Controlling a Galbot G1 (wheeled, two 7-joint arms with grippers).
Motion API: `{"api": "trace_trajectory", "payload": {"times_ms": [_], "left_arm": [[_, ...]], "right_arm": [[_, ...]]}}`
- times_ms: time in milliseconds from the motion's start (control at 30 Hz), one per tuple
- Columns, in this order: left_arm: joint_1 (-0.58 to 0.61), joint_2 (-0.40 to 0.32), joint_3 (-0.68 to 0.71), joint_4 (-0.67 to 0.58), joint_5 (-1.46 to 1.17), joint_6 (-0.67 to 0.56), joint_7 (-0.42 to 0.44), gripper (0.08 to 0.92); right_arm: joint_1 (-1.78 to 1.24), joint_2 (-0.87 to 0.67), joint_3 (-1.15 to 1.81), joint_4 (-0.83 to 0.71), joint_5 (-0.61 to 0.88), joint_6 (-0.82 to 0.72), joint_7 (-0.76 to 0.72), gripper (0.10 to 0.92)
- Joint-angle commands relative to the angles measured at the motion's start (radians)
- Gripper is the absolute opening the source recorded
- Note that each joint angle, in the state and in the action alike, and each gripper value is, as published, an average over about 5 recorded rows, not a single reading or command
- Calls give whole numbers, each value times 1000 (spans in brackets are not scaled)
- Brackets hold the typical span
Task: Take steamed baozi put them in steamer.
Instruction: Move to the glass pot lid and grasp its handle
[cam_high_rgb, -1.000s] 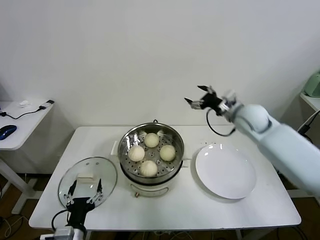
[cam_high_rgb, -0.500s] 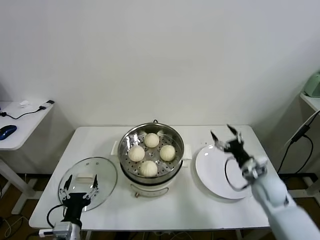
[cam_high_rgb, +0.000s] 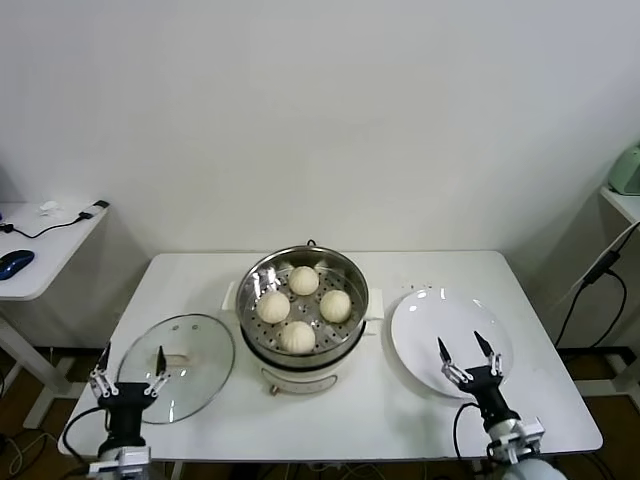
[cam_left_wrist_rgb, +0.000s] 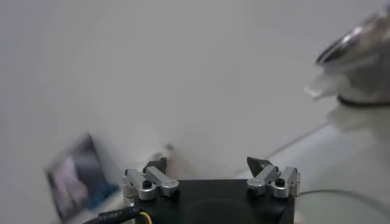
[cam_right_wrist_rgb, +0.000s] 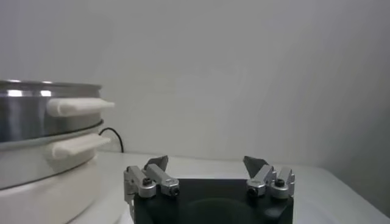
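So there's a white table (cam_high_rgb: 400, 420) against a plain wall, and in the middle of it sits the steamer (cam_high_rgb: 303, 310), a shiny steel pot with a perforated basket on a white base with side handles. All four steamed baozi (cam_high_rgb: 303, 280) are already in the basket, spread out in a rough diamond, none stacked. On the robot's right of the steamer is a flat white plate (cam_high_rgb: 430, 330), bare. On the other side a round glass lid (cam_high_rgb: 190, 350) with a white handle lies flat on the table.

Both arms are down low at the near edge. The left gripper (cam_high_rgb: 128, 376) is by the lid's near rim, fingers spread wide, holding nothing. The right gripper (cam_high_rgb: 468, 358) is over the plate's near edge, same deal: jaws wide apart and nothing between them.
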Motion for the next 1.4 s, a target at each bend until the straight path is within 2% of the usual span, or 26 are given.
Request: {"api": "trace_trajectory", "payload": {"times_ms": [33,100,233,333,467,667,1200,1300,1400], "left_arm": [[-17,39,-15,108,423,-72,-177,823],[-17,68,-21,160,547,-105,-169,823],[-15,108,-12,230,684,-78,-105,823],[-26,111,0,253,705,-21,-50,823],[-62,93,11,278,721,44,-17,823],[-133,76,25,341,727,100,-10,823],[-277,84,50,410,766,130,-11,823],[-296,94,53,440,763,125,-10,797],[-303,100,58,463,759,115,-10,724]], "right_arm": [[-66,53,12,-5,-48,11,66,823],[-64,53,6,6,-51,1,75,823],[-64,54,-5,23,-56,-11,90,823],[-66,55,-9,34,-58,-19,99,823],[-71,56,-8,49,-57,-22,108,823],[-80,56,-6,65,-57,-31,120,823],[-103,71,0,82,-63,-40,130,823],[-103,72,0,83,-63,-41,129,823],[-104,75,-1,90,-63,-43,129,823]]}}
